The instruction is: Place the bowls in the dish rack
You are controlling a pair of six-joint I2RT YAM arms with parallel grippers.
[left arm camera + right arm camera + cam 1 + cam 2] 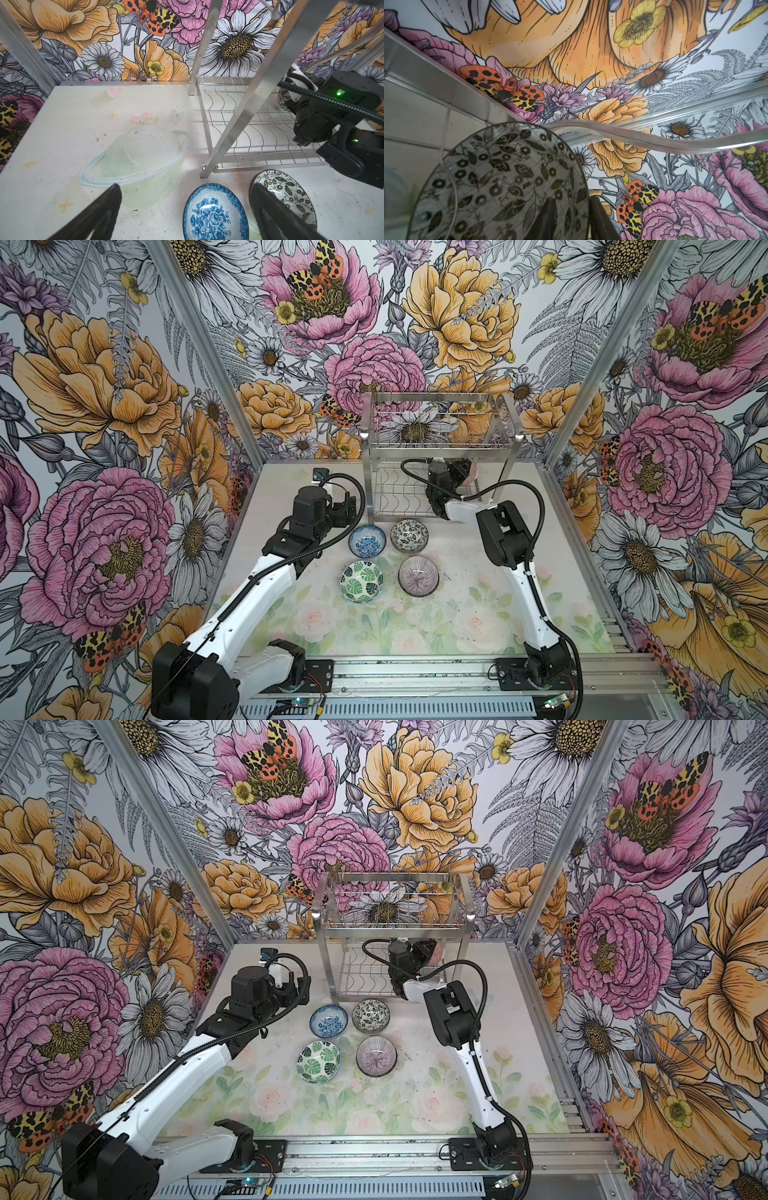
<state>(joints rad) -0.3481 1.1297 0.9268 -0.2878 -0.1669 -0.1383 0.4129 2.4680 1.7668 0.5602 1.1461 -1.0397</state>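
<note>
**Kid:** So, what comes first on the bench (415, 626)?

**Pal:** Two bowls side by side, around the middle. The green leaf bowl (361, 581) is on the left. The pink striped bowl (418, 575) is just beside it on the right. Both sit right way up.

**Kid:** And behind those?

**Pal:** Two more, a bit nearer the far edge. The blue bowl (367, 541) is on the left and the black-and-white bowl (409, 535) is on the right. They are close but not touching.

**Kid:** Where is the left gripper (186, 186)?

**Pal:** It hangs over the bench just by the blue bowl, on its far left side. Its fingers are spread wide and hold nothing.

**Kid:** And the dish rack (440, 446)?

**Pal:** It stands at the far edge, more to the right. The right gripper (573, 198) reaches into its low shelf. One more bowl, the standing bowl (500, 176), is up on its edge there among the wavy wires. A finger is on each side of its rim, only a little apart. I cannot tell if they pinch it or not.
</note>
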